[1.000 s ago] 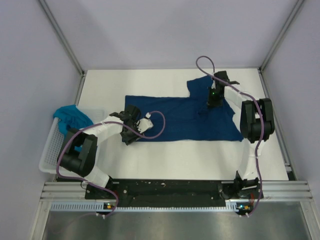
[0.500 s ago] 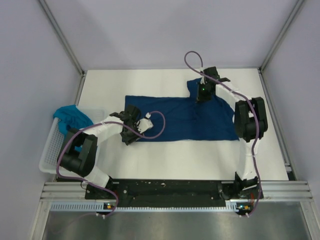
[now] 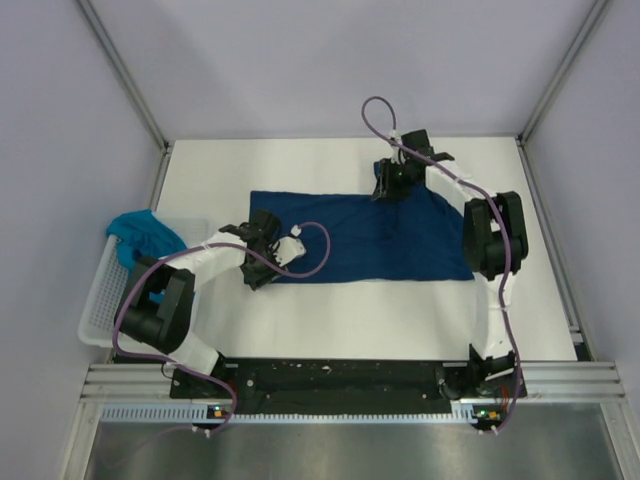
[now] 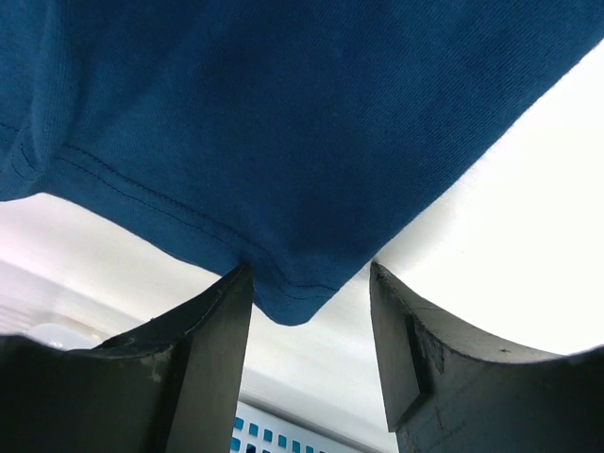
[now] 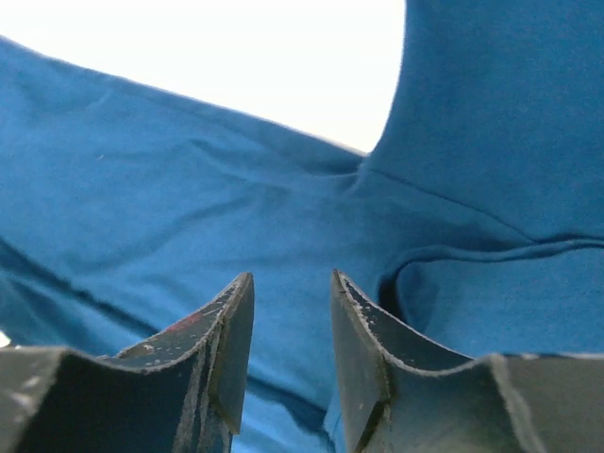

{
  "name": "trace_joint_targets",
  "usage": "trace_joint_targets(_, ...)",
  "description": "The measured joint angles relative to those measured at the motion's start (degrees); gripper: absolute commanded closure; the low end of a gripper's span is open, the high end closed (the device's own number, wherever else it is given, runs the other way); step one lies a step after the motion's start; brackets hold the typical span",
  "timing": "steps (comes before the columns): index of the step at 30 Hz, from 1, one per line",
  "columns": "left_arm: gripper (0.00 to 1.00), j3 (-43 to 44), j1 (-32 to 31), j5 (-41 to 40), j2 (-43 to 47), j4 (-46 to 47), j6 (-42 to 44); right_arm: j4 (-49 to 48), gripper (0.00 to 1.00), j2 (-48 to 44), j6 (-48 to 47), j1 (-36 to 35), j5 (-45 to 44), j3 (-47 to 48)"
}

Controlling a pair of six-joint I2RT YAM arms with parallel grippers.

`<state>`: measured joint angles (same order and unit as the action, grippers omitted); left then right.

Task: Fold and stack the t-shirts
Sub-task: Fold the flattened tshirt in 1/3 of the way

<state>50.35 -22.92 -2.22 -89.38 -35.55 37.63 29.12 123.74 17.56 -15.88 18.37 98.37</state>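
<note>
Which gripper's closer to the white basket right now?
Left. Left gripper is at the navy t-shirt's near-left corner, just right of the basket; right gripper is over the shirt's far edge, much farther away.

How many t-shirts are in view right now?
2. A dark blue t-shirt lies spread on the table; a teal t-shirt sits bunched in the white basket at left. Others could be hidden beneath it.
</note>
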Motion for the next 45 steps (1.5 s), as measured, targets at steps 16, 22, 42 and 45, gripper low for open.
trace_joint_targets(16,0.42,-0.37,0.00,-0.42,0.17,0.20,0.07,-0.13,1.00,-10.73,-2.54,0.59,-11.96,-11.39)
trace_joint_targets(22,0.43,-0.63,-0.02,-0.63,0.39,0.52,0.04,2.23,1.00,-5.44,-2.54,0.61,-13.44,-11.39)
trace_joint_targets(42,0.42,-0.74,-0.07,-0.85,0.42,0.68,0.04,3.45,1.00,-2.67,-2.34,-5.35,-13.22,-5.84)
trace_joint_targets(45,0.42,-0.74,-0.09,-0.92,0.44,0.66,0.04,3.54,1.00,0.00,-2.19,-6.54,-11.63,-3.34)
